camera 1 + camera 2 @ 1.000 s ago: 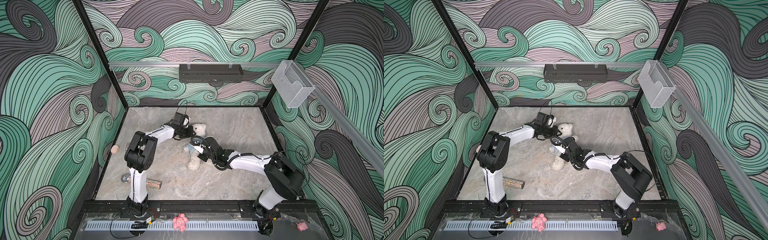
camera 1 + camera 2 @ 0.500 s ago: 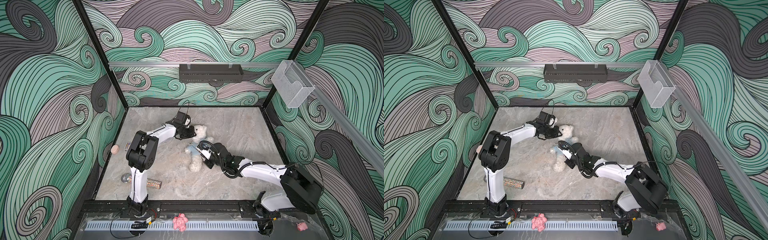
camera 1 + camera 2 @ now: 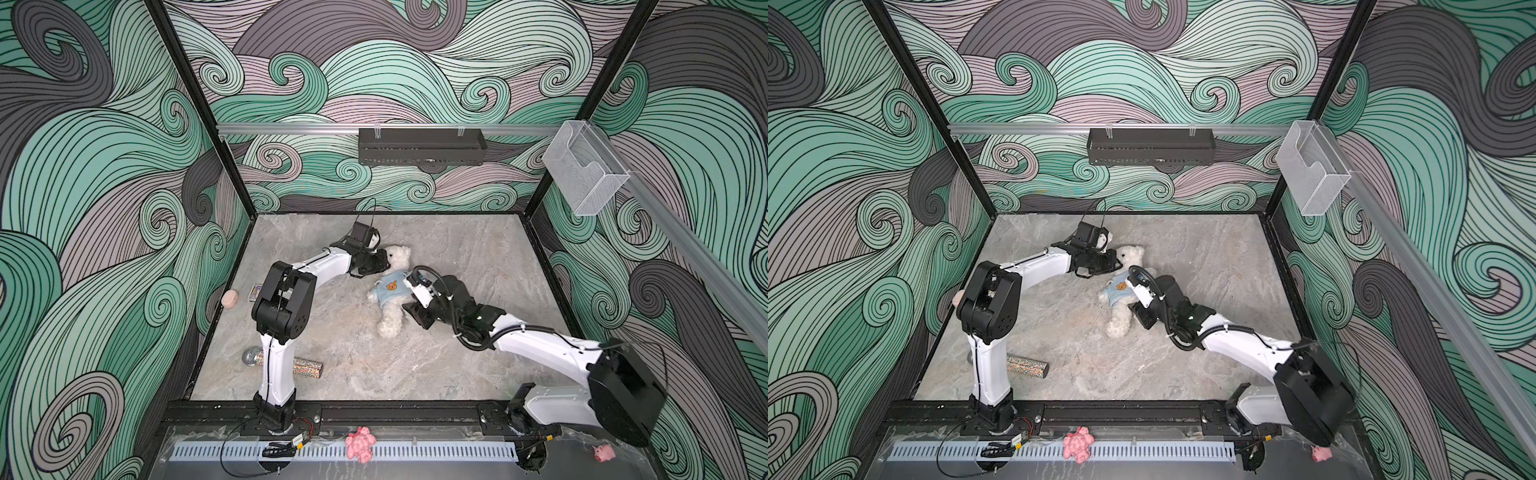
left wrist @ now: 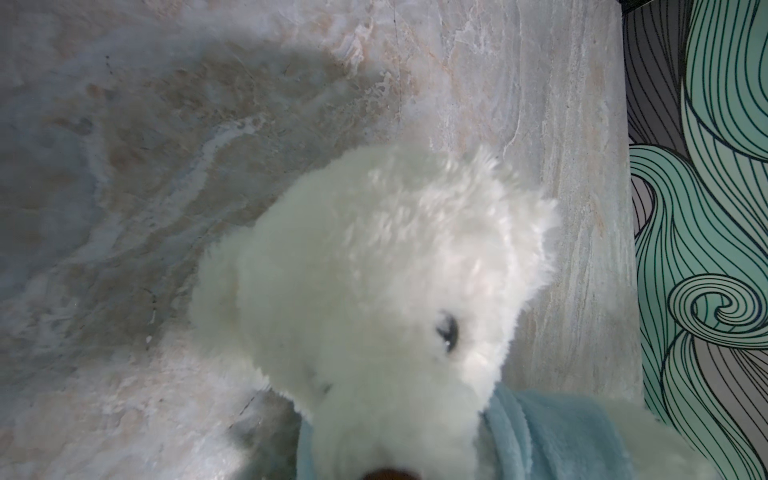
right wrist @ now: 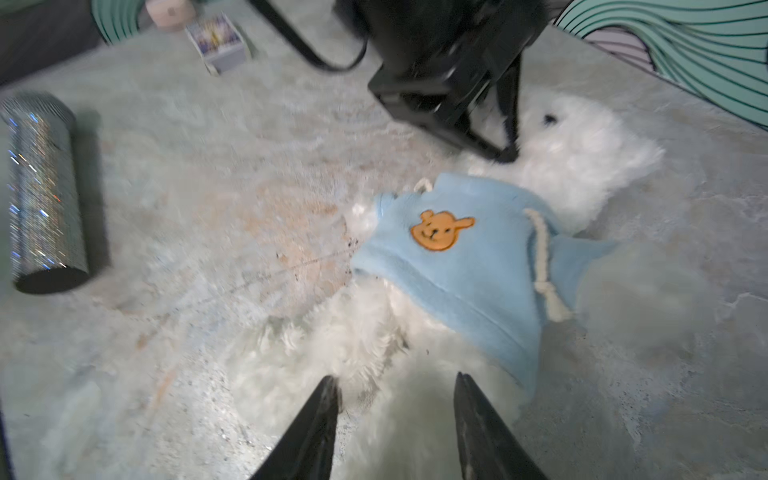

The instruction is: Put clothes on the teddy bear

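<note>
- The fluffy white plush teddy bear [image 3: 391, 320], in a light blue fleece shirt [image 3: 390, 289], lies face up on the grey marbled desk [image 3: 457, 257]. Its long axis runs front to back, with the head toward the back wall.
- The left fingers [image 5: 486, 145] are against the side of its head; they are nearly closed.
- The right fingers [image 5: 320, 419] stand apart, released, at its leg.

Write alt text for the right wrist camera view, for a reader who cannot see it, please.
A white teddy bear in a light blue sweater with an orange bear patch lies on a marbled table. The right gripper holds its black jaws apart over the bear's lower body, and the left gripper is at its head. A glittery cylinder lies apart from it.
</note>
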